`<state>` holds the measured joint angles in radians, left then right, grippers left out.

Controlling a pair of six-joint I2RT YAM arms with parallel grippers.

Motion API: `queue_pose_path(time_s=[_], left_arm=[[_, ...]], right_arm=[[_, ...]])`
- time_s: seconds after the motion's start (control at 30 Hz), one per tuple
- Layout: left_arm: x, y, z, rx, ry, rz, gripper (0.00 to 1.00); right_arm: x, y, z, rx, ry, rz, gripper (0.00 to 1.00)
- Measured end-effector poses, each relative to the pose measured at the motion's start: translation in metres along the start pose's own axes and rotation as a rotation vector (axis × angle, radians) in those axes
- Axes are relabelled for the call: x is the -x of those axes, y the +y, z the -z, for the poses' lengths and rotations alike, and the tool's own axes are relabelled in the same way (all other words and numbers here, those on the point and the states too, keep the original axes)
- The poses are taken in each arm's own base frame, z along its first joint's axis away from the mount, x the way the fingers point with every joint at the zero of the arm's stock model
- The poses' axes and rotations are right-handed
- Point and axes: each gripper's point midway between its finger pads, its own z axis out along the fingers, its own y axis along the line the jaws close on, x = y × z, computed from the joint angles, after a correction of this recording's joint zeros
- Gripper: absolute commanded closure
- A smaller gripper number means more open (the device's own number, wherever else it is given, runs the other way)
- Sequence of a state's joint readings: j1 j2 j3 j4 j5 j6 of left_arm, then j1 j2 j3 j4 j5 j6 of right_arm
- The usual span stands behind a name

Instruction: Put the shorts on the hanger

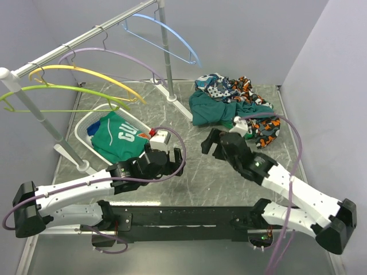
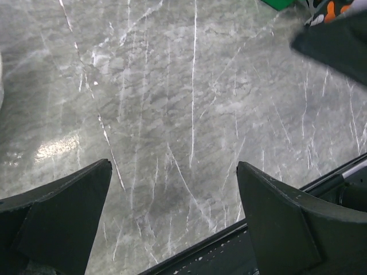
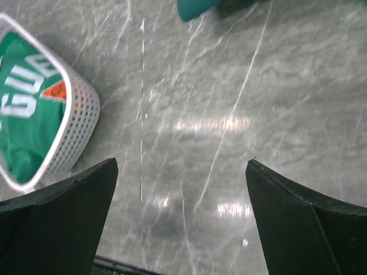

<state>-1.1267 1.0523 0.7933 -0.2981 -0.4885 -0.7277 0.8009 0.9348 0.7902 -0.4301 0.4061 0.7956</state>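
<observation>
**Q:** Fast pass, left to right. Far left?

**A:** Rail (image 1: 86,38) with four hangers hooked on it: green hanger (image 1: 63,87), yellow hanger (image 1: 94,75), purple hanger (image 1: 123,55), then the light-blue hanger (image 1: 172,32) at the far end. It's bare and hangs by its hook, so that's my target.

**Q:** Under the rail?

**A:** White basket (image 1: 85,121) on the bench (image 1: 189,172), with a green lettered garment (image 1: 117,137) lying in it. Not the task's item, so I leave it.

**Q:** Left gripper?

**A:** Left gripper (image 1: 176,159) is raised, just right of the basket, fingers spread apart with nothing between them. The wrist view shows only bare marble underneath. My read is that it's held clear so the other arm can lead.

**Q:** Right gripper?

**A:** Right gripper (image 1: 210,144) is also spread wide and empty. It hovers near the front edge of the shorts without touching them. In its wrist view only a teal corner shows at the top edge.

**Q:** The shorts?

**A:** The shorts (image 1: 215,109) are crumpled on the bench at back right, well apart from the light-blue hanger. They touch the patterned clothes (image 1: 235,86), which lie behind them and along their right side. Can't make out the waistband or drawstring.

**Q:** Stage?

**A:** I'd say nothing is grasped yet, so the pick comes first. The risk is dragging the patterned clothes along with them.
</observation>
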Motion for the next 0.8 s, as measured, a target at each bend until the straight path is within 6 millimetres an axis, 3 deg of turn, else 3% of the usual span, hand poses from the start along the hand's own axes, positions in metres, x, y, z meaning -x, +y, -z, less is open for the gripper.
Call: queue_pose_path(time_s=[0.17,0.43,0.5,0.6,0.67,0.8], left_arm=[[-0.003,-0.004,0.0,-0.017,0.018,-0.003,0.04],[-0.014,-0.003,-0.005,-0.007,0.059,-0.018,0.03],[-0.015,-0.001,-0.004,-0.001,0.066,-0.024,0.04],[-0.012,-0.003,-0.003,-0.003,0.067,-0.026,0.04],[-0.008,-0.006,-0.002,-0.01,0.061,-0.022,0.04],[0.0,-0.011,0.001,-0.02,0.049,-0.02,0.03]], right_arm=[[0.043,-0.004,-0.028,-0.059,-0.013,-0.02,0.0],[0.194,-0.051,-0.084,-0.231,-0.21,-0.159,0.02],[0.22,-0.059,-0.1,-0.261,-0.24,-0.168,0.02],[0.24,-0.076,-0.127,-0.295,-0.256,-0.169,0.05],[0.241,-0.086,-0.147,-0.305,-0.232,-0.156,0.06],[0.252,-0.087,-0.192,-0.285,-0.194,-0.111,0.08]])
